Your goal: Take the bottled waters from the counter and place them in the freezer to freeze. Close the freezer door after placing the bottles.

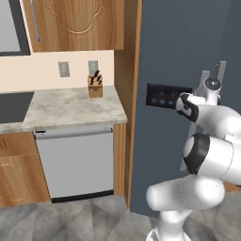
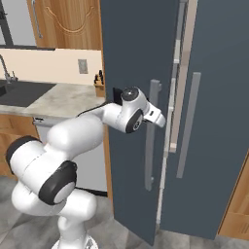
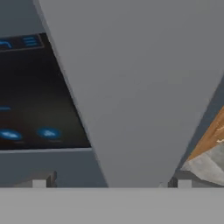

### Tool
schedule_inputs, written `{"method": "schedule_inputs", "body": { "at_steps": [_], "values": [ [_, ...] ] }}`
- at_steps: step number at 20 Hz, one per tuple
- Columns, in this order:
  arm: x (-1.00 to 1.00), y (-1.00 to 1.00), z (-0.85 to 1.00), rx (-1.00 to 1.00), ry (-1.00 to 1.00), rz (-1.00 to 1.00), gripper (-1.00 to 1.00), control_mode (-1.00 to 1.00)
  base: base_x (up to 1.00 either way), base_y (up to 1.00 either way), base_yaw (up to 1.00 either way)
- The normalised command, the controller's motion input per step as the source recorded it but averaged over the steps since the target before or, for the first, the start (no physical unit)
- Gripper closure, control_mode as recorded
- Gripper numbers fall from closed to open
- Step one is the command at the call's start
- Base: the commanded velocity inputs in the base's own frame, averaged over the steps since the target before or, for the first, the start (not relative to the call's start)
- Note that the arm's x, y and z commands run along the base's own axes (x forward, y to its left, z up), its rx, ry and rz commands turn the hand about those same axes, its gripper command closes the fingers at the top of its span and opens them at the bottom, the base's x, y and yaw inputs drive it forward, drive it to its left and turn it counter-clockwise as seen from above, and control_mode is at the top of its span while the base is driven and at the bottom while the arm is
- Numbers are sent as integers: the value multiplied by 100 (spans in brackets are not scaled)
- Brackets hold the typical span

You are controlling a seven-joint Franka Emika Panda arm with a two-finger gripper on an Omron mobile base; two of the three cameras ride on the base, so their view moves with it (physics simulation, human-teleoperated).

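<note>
Beige marbled counter (image 1: pixel 70 109) beside the slate-grey freezer door (image 2: pixel 133 58) — knife block (image 1: pixel 95 85) at the wall. Gripper (image 3: pixel 111 181) spread wide around the door handle (image 3: pixel 127 96); panel icons unreadable.

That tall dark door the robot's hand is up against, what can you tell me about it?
The freezer door is a tall, flat, dark slate-grey panel that looks like painted metal. A long pale grey vertical handle runs down it, and a small black panel with blue lights sits at mid height. It stands slightly ajar, its edge out from the neighbouring door. The open gripper straddles the handle; whether it touches cannot be told.
</note>
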Motion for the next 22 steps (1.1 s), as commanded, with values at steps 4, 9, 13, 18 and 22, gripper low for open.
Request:
{"method": "schedule_inputs", "body": {
  "at_steps": [4,9,13,18,22],
  "values": [
    [13,-34,0,0,0,7,-100,-100,0,0,0],
    [3,-21,0,0,-3,6,-100,-100,0,0,0],
    [6,-14,0,-1,0,1,-100,-100,0,0,0],
    [29,-3,0,-2,0,0,-100,-100,0,0,0],
    [25,-13,0,0,0,1,-100,-100,0,0,0]
  ]
}}
